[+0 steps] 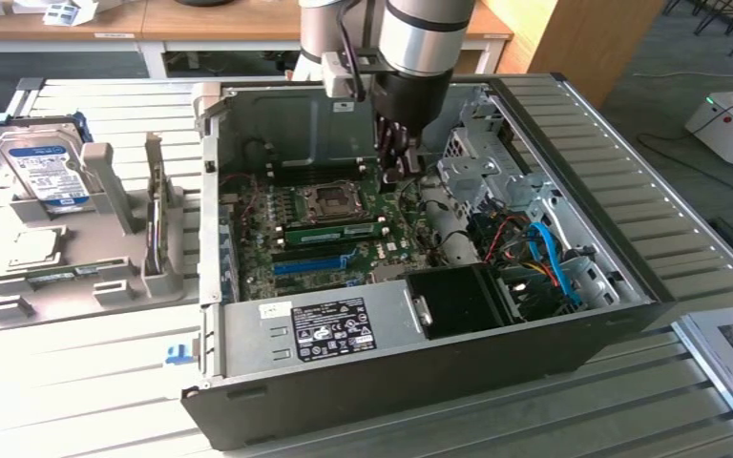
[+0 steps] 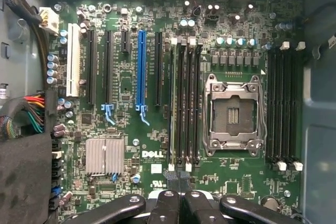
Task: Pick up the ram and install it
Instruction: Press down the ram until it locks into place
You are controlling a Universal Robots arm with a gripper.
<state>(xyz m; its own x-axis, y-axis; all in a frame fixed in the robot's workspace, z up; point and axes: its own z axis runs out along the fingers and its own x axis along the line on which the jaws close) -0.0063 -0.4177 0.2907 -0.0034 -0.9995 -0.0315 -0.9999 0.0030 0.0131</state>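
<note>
Slatted metal tabletop (image 1: pixel 73 382) carries an open computer case (image 1: pixel 392 382) lying on its side, with wooden desks behind it. On the exterior view's left sits a grey holder (image 1: pixel 112 258) with a hard drive (image 1: pixel 46 172) standing upright in it. Inside the case lies the green motherboard (image 1: pixel 303 239), with a silver-grey power supply (image 1: pixel 341 329) at the near edge and red and blue cables (image 1: pixel 538 253) toward the exterior view's right.

The ram (image 1: pixel 332 231) lies in a slot on the motherboard, just beside the empty processor socket (image 1: pixel 333 198) and between it and the blue slot (image 1: pixel 309 263). In the wrist view the ram (image 2: pixel 172 103) shows edge-on in the slot bank next to the processor socket (image 2: pixel 232 114), seated between its end clips.

The gripper (image 1: pixel 399 162) hangs from the arm inside the case, above the motherboard near the back wall. Its fingers (image 2: pixel 173 203) are pressed together with nothing between them.
</note>
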